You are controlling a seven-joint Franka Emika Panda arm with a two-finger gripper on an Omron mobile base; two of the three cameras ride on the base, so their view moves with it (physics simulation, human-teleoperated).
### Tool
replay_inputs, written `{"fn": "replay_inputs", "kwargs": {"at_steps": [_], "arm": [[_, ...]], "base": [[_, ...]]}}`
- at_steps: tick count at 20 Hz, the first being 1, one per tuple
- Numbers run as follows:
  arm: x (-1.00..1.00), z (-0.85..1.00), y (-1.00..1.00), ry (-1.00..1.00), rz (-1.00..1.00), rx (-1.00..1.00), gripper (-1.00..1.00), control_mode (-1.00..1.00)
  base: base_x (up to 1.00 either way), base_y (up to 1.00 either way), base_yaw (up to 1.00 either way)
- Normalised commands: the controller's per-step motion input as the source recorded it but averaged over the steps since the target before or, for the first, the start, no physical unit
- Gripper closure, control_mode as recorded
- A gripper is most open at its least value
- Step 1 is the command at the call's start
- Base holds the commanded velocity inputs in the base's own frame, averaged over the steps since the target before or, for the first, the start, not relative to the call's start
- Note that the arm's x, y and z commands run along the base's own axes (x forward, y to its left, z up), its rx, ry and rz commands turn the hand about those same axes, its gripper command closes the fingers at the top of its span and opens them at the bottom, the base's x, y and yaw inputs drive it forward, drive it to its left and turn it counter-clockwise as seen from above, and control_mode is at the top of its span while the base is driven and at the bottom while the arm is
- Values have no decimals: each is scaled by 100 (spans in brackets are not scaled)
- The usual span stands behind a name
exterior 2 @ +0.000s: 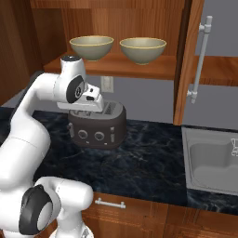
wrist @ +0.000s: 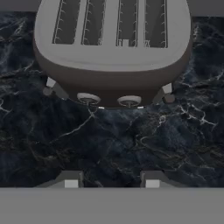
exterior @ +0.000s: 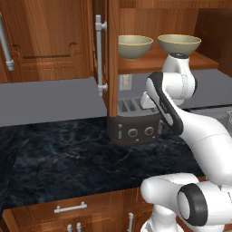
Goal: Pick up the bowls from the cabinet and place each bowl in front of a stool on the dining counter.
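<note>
Two olive-beige bowls with yellow rims stand side by side on the shelf (exterior: 156, 63) of the open cabinet (exterior 2: 125, 69), one to the left (exterior: 134, 45) (exterior 2: 91, 46) and one to the right (exterior: 179, 43) (exterior 2: 142, 49). My gripper (wrist: 111, 181) (exterior 2: 82, 111) hangs below the shelf, pointing down over the toaster, well under the bowls. In the hand view its two fingertips (wrist: 72, 180) stand apart with nothing between them. The dining counter and its stools are out of view.
A dark toaster (exterior: 135, 128) (exterior 2: 96, 126) (wrist: 113, 52) sits on the black marble counter (exterior: 59, 149) right under the hand. The cabinet door (exterior 2: 188, 60) with its silver bar handle (exterior: 99, 54) stands open. A steel sink (exterior 2: 211, 162) lies to the right.
</note>
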Motion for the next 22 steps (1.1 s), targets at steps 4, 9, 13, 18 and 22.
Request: {"fn": "replay_inputs", "kwargs": {"at_steps": [4, 9, 13, 18, 22], "arm": [[-4, 0, 1, -5, -2, 0, -100, -100], [-26, 21, -2, -28, 0, -1, -100, -100], [-18, 51, 0, -31, 1, -7, -100, -100], [-5, 54, 0, -22, 0, -7, -100, -100], [0, 41, 0, -9, -1, -7, -100, -100]], "base": [[0, 0, 0], [0, 0, 0], [0, 0, 0], [0, 0, 0], [0, 0, 0]]}}
